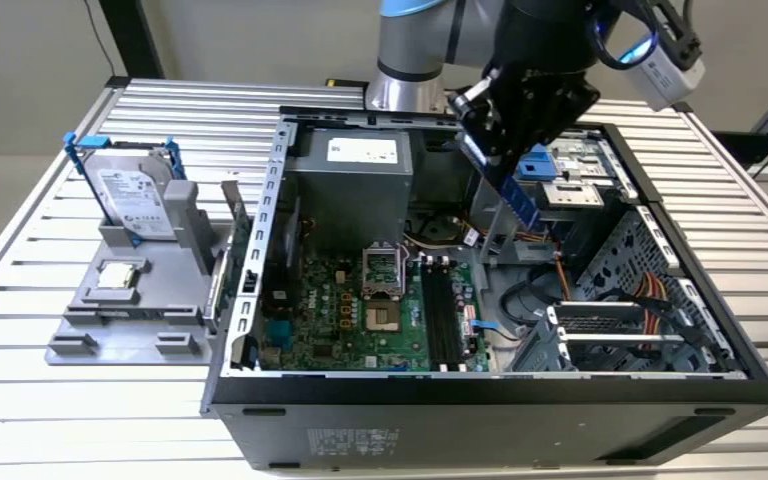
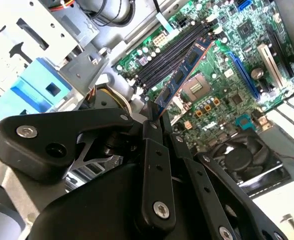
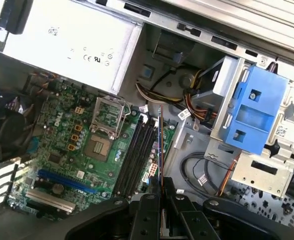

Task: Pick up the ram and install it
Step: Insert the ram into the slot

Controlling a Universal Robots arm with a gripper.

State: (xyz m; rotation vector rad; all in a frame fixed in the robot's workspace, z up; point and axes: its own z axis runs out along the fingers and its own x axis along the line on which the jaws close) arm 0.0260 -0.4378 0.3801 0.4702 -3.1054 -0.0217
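Gripper is clamped around the middle of the ram. The stick hangs in air inside the open case, above the motherboard, not seated. The black memory slots lie below it, apart. The ram is a thin, flat, rigid board, bluish with black chips. I judge it light but fragile, intolerant of twist or bending. Best held off the contact edge. With that overhang on both sides I'd expect it to pivot if it snags. Case is sheet metal, black outside.
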